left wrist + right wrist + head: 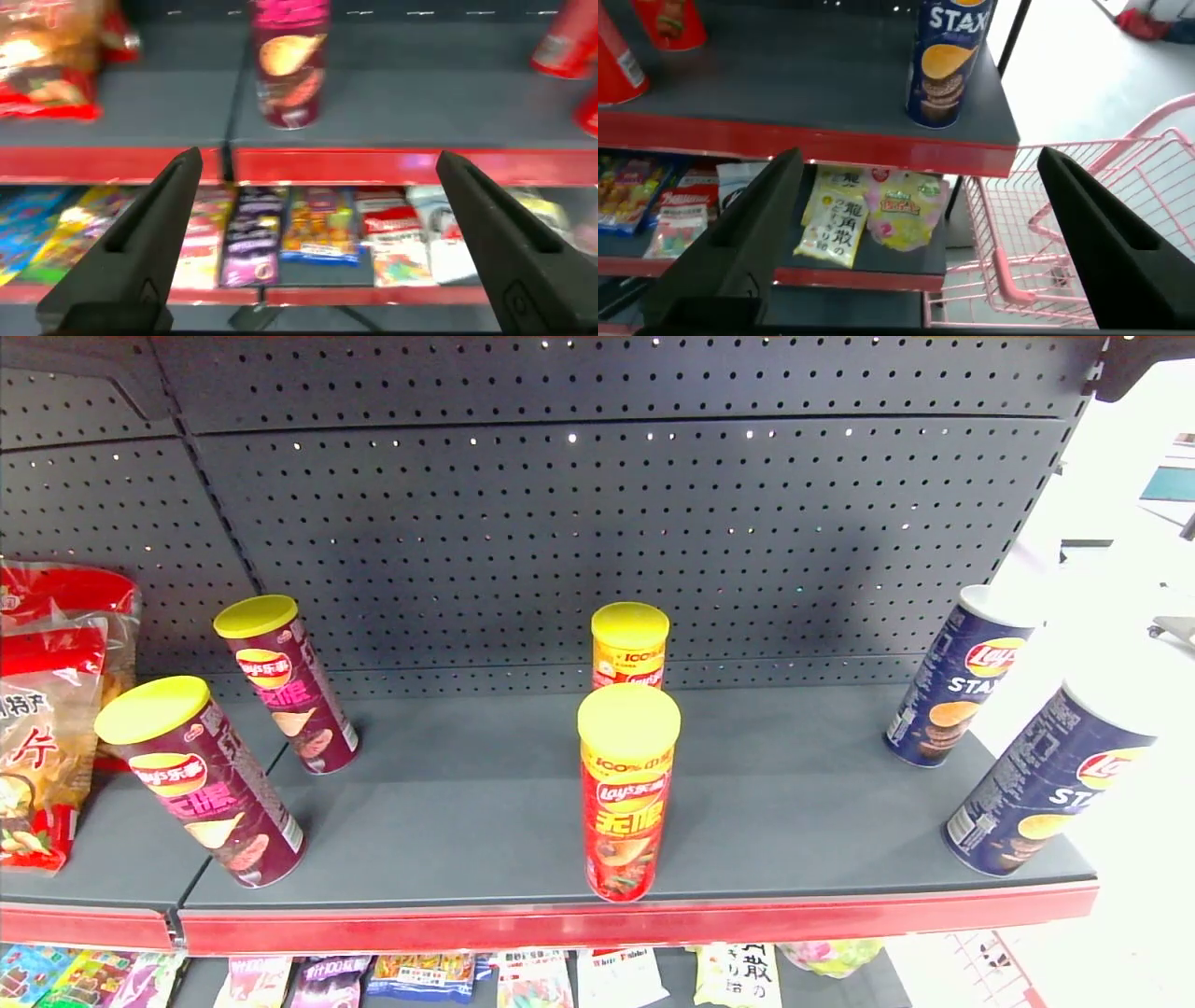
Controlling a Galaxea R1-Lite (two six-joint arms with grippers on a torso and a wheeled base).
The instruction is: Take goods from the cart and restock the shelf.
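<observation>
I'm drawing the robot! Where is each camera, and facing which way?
Head: on the head, looking down at the shelf.
Left wrist: on the left arm; open left gripper fingers frame the shelf edge.
Right wrist: on the right arm; open right gripper fingers frame the pink cart.
Shared: head and left see the front maroon can; head and right, the front blue can.

You see the grey shelf (467,803) holding upright maroon cans (210,784) left, red cans (627,793) centre, blue cans (952,681) right; pink cart (1092,145) beside.

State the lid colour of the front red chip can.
Yellow lid on the red cylindrical chip can; head view shows it best.
</observation>
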